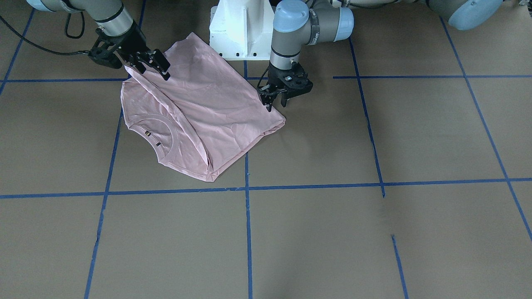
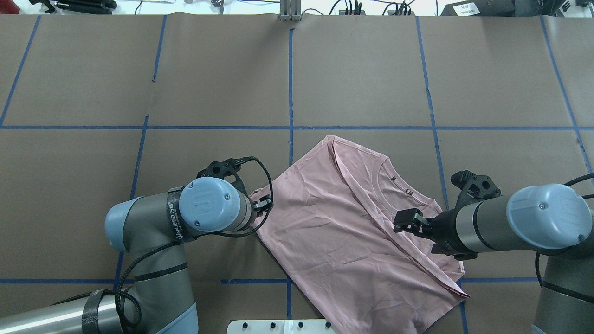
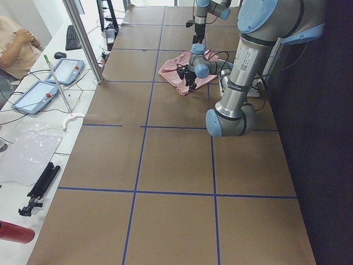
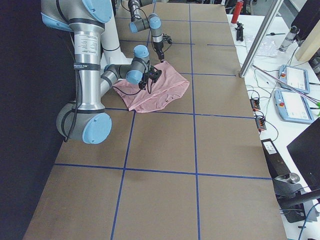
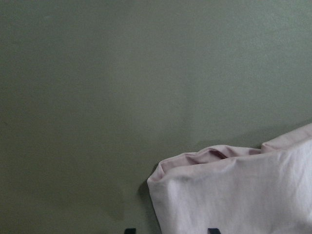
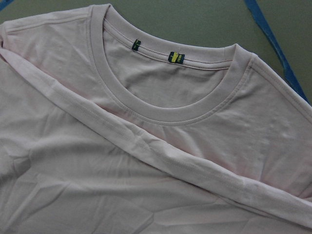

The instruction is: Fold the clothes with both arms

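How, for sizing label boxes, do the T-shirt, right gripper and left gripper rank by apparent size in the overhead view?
1. T-shirt
2. right gripper
3. left gripper, unsure: its wrist hides most of it

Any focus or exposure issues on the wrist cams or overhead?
Left wrist view: dim, greenish cast, pink T-shirt corner looks soft. Right wrist view: sharp, even light, collar stitching crisp. Overhead view: table evenly lit, strip beyond its far edge blown out white.
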Available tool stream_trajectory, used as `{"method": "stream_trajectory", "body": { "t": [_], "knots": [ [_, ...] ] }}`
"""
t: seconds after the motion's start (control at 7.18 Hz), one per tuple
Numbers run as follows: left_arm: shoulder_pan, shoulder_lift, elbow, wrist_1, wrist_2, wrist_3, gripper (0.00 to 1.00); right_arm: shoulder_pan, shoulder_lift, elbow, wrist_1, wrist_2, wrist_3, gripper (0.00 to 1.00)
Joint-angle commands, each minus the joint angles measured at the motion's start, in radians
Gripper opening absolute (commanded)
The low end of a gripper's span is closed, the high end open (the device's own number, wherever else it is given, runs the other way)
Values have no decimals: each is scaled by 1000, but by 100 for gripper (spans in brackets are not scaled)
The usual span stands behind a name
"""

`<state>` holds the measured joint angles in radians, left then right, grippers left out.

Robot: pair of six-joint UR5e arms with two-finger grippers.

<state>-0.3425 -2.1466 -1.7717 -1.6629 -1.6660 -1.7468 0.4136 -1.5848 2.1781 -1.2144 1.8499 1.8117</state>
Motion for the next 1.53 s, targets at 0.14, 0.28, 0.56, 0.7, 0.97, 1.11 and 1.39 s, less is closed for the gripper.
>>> {"method": "stream_trajectory", "body": {
  "t": [0.14,0.28,0.56,0.7,0.97,1.11,1.39],
  "knots": [
    [0,-9,18,5,2,1,58,5,0,-18,-1,-9,-6,100],
    [-1,-7,21,3,6,3,58,8,0,-21,-1,-18,-6,100],
    [-4,-7,35,2,35,29,58,11,-3,-21,-1,-28,-8,100],
    [-4,-7,66,-6,51,30,58,11,-3,-23,-1,-28,-8,100],
    [-4,-9,70,-9,52,30,54,11,-3,-29,-1,-34,-9,100],
    [-4,-7,75,-8,52,26,36,10,-4,-29,-1,-34,-9,100],
    [-6,-3,77,-5,52,23,0,10,-3,-27,-1,-34,-9,100]
  ]
}}
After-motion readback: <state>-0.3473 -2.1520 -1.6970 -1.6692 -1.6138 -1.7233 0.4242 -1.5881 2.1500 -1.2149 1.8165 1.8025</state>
